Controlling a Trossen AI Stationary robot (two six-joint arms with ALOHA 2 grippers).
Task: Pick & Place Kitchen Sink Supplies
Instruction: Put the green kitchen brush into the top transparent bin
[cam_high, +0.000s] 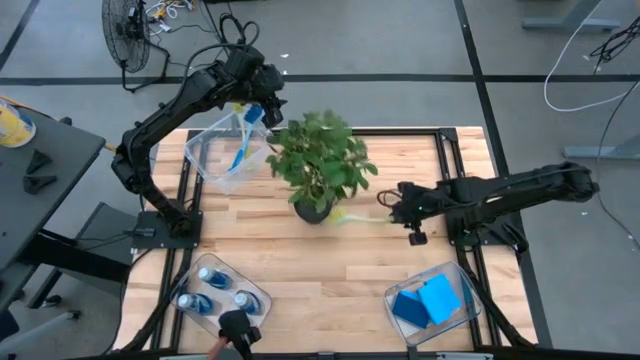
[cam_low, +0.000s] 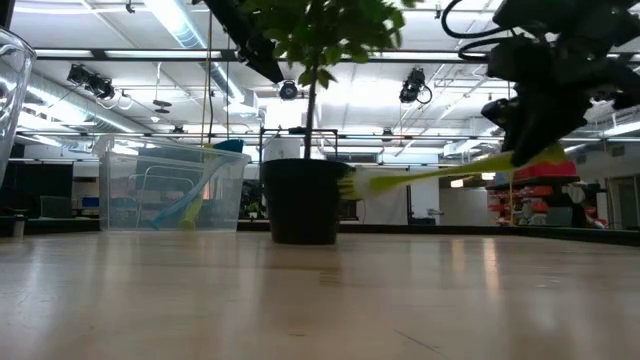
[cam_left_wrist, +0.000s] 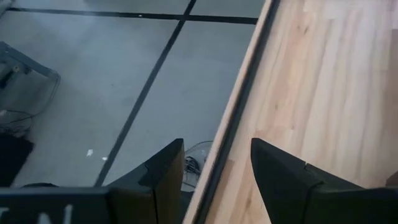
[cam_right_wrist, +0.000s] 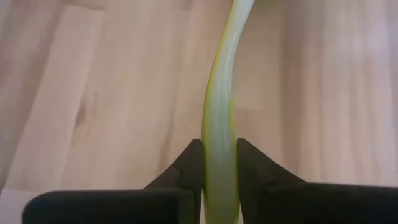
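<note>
Brushes: one blue dish brush (cam_high: 243, 143) already lies in the far-left clear bin (cam_high: 205, 150); we hold a second brush (cam_high: 365, 218) by its handle in the right gripper (cam_high: 405, 212), clamped tight, lifted beside the potted plant (cam_high: 318, 165). Left gripper (cam_high: 270, 105), jaws parted and empty, hangs over the far-left bin's far edge. Bottles (cam_high: 212, 278) fill the near-left bin, sponges (cam_high: 428, 300) the near-right. We judge the held brush the last visible item.

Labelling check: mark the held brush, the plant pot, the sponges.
dish brush (cam_right_wrist: 219, 155), right wrist view, handle between pincer fingers.
plant pot (cam_low: 303, 200), low view, front wall.
sponges (cam_high: 438, 298), high view, top face.
</note>
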